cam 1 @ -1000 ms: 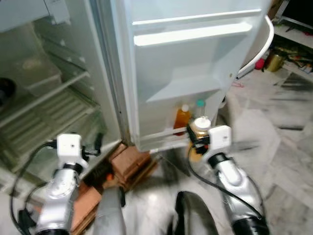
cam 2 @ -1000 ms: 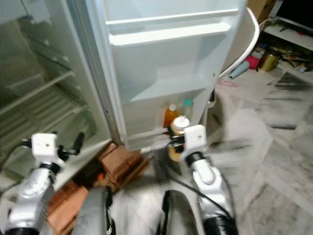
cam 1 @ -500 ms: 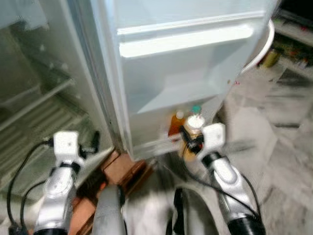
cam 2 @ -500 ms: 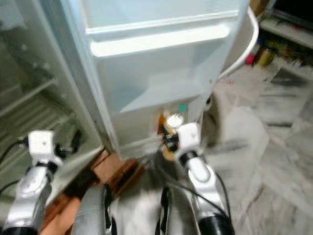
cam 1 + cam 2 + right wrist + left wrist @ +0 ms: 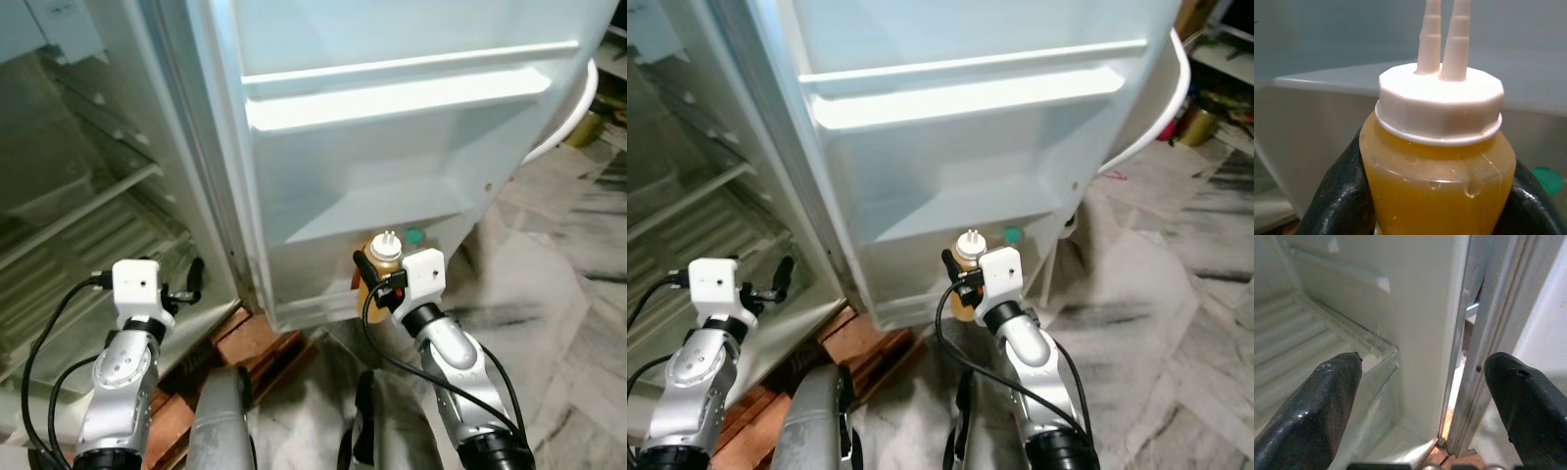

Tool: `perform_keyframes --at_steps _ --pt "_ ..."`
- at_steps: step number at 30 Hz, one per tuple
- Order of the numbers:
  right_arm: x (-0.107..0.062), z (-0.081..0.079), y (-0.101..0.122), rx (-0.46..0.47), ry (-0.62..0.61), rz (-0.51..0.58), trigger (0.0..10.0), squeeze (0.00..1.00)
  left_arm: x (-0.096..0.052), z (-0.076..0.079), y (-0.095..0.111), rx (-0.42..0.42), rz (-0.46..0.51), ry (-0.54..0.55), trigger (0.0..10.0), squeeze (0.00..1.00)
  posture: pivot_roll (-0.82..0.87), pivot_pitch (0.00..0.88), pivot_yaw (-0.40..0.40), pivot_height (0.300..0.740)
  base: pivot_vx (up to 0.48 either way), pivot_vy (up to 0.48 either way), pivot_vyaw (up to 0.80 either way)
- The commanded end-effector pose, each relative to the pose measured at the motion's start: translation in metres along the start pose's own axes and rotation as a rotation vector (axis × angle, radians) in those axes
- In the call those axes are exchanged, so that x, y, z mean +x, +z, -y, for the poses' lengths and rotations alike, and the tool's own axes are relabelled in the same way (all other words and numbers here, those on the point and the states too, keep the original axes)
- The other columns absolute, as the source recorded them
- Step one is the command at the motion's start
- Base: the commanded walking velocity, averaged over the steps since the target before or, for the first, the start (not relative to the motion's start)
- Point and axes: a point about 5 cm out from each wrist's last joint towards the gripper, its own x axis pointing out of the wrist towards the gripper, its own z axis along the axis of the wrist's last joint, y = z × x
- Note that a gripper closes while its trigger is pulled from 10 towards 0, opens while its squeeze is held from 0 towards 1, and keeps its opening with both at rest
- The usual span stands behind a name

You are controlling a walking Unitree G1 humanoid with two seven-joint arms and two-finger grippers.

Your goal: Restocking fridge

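A clear squeeze bottle of orange-yellow sauce [image 5: 1437, 176], white faceted cap with 2 nozzles, stands upright before the open white fridge door's [image 5: 392, 147] bottom shelf

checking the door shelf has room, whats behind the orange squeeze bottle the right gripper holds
Behind the orange squeeze bottle with the white twin-nozzle cap, clamped in the right gripper, a green cap shows in the white door's bottom shelf. The bottle covers the rest.
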Motion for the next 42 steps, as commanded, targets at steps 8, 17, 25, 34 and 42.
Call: perform_keyframes --at_steps 8,17,25,34,42 --pt "0.005 -0.008 0.004 0.015 0.041 0.02 10.0 0.0 -0.004 -0.003 -0.004 0.014 -0.025 0.007 10.0 0.0 0.05 0.09 -0.01 0.606 0.0 0.0 0.56" --pt "0.009 0.005 0.006 -0.014 -0.089 0.014 10.0 0.0 -0.007 -0.005 -0.004 0.018 -0.03 0.005 10.0 0.0 0.05 0.107 -0.008 0.606 0.0 0.0 0.17" --pt "0.015 0.007 0.003 0.006 -0.115 -0.015 10.0 0.0 -0.02 -0.011 -0.002 0.04 -0.041 0.008 10.0 0.0 0.08 0.165 -0.007 0.571 0.0 0.0 0.0" --pt "0.029 0.008 0.012 -0.027 -0.089 0.018 10.0 0.0 -0.026 -0.003 0.007 0.086 -0.032 -0.09 10.0 0.0 0.1 0.19 -0.025 0.521 0.0 0.0 0.0" --pt "0.041 0.014 0.02 -0.062 -0.074 0.039 10.0 0.0 -0.031 -0.006 0.011 0.085 -0.049 -0.117 10.0 0.0 0.12 0.212 -0.027 0.521 0.0 0.0 0.0"
